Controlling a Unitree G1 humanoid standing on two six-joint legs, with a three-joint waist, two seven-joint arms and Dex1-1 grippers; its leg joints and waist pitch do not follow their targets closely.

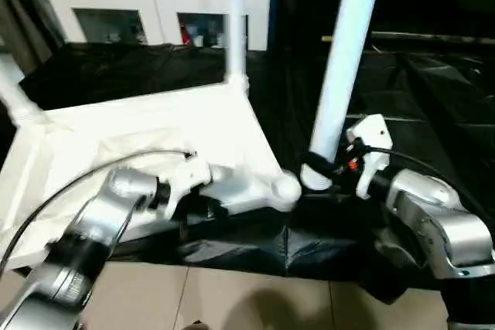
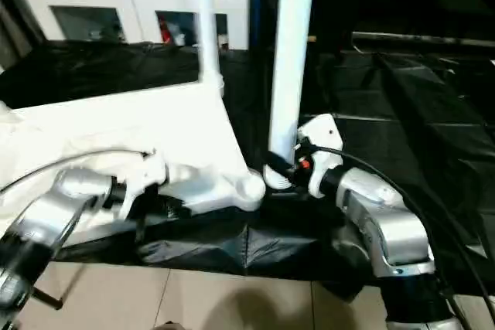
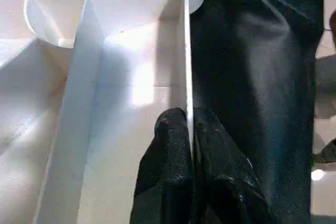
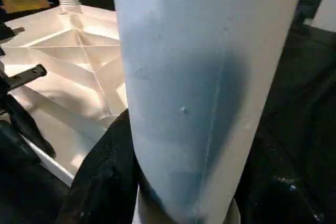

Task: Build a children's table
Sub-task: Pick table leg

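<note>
Tabletop (image 1: 155,133): white plastic, lying upside down w/ ribbed underside up, on black sheeting (image 1: 433,90); landmark for all entries below.
Near-right corner socket (image 1: 285,188): rounded, at the tabletop corner closest to the robot's right arm.
Held leg (image 1: 344,59): long white tapered tube, roughly upright w/ slight tilt, its lower end just beside the near-right corner socket.
Right tool (image 1: 325,168): black fingers clamped round the held leg's lower end.
Left tool (image 3: 190,145): closed, fingers pinching the tabletop's thin near side wall (image 3: 187,51), one finger inside and one outside.
Far-right leg (image 1: 237,17): upright in the tabletop's far-right corner.
Far-left leg (image 1: 14,94): rises tilted from the tabletop's far-left corner.
Cabinet (image 1: 155,1): white, glass doors, beyond the tabletop's far edge.
Floor (image 1: 232,299): pale tiles, on the robot's side of the tabletop.
</note>
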